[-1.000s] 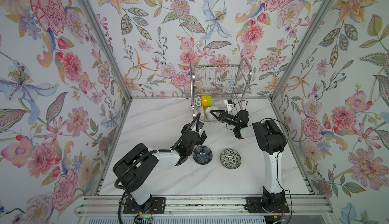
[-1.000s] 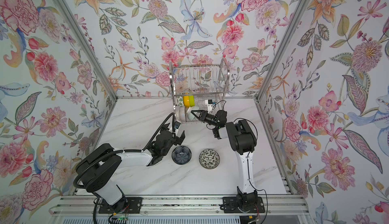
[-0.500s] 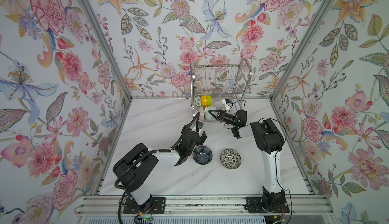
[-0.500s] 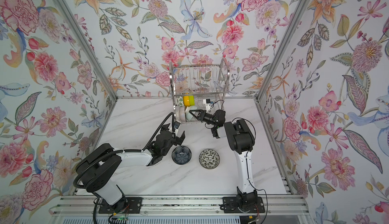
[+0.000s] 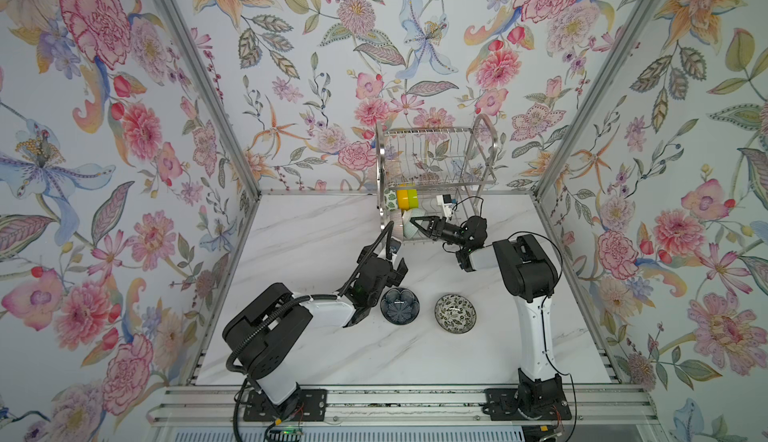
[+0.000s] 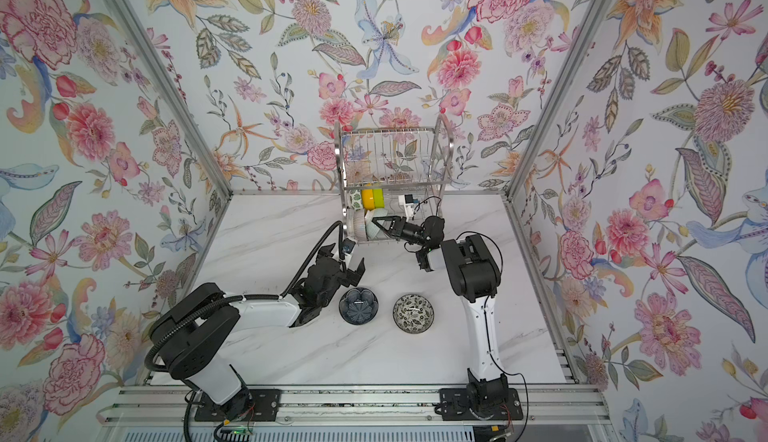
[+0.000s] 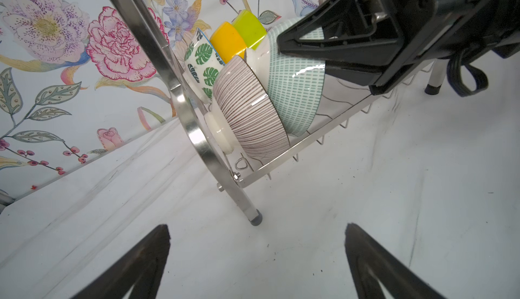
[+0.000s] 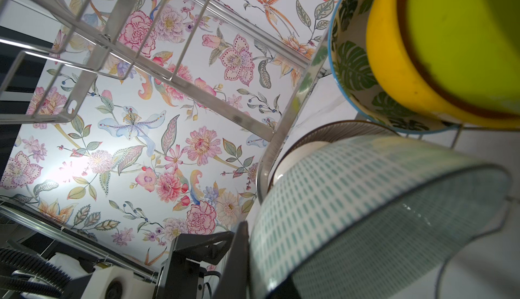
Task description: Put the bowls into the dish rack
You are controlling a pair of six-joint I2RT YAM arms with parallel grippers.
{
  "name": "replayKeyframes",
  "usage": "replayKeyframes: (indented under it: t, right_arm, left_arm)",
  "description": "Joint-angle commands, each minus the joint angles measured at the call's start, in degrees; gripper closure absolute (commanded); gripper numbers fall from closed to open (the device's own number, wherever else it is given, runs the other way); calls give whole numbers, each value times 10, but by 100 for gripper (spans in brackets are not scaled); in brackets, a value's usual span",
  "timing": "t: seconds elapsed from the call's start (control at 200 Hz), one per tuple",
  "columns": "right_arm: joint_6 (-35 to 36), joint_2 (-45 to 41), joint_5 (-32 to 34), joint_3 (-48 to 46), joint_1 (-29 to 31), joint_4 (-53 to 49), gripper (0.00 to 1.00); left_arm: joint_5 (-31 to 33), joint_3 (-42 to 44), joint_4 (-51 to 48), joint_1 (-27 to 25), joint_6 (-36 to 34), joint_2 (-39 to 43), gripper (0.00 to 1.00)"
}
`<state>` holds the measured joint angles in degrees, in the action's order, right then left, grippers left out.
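The steel dish rack [image 5: 436, 157] [image 6: 395, 149] stands against the back wall. Its lower shelf holds a leaf-print bowl [image 7: 201, 64], an orange-yellow bowl [image 7: 226, 41], a lime green bowl [image 7: 249, 27] and a ribbed bowl [image 7: 247, 106]. My right gripper [image 5: 414, 223] [image 8: 261, 278] is shut on the rim of the pale green bowl [image 5: 409, 233] [image 7: 295, 86] [image 8: 365, 199], which leans against the ribbed one in the rack. A dark blue glass bowl [image 5: 400, 305] and a black-white floral bowl [image 5: 455, 312] sit on the table. My left gripper [image 5: 384, 259] [image 7: 257, 226] is open and empty, beside the blue bowl.
The rack's arched end frame [image 7: 180, 98] and its foot [image 7: 256, 220] stand just ahead of my left gripper. The upper wire shelf [image 8: 84, 44] hangs over my right gripper. Floral walls close in the white marble table [image 5: 311, 232] on three sides.
My right gripper has edged slightly left along the lower shelf with the pale green bowl, toward the ribbed bowl. The left arm has not moved.
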<state>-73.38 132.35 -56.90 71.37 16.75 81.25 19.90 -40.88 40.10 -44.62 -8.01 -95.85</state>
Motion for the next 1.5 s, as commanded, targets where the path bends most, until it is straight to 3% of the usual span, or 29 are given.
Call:
replayKeyframes:
  t: [0.0, 1.496]
  right_arm:
    - [3, 18, -13, 16, -1, 15, 100]
    - [245, -21, -31, -11, -7, -313, 100]
  left_arm:
    - [1, -1, -4, 5, 7, 0, 1]
    - [-1, 1, -2, 6, 13, 2, 1]
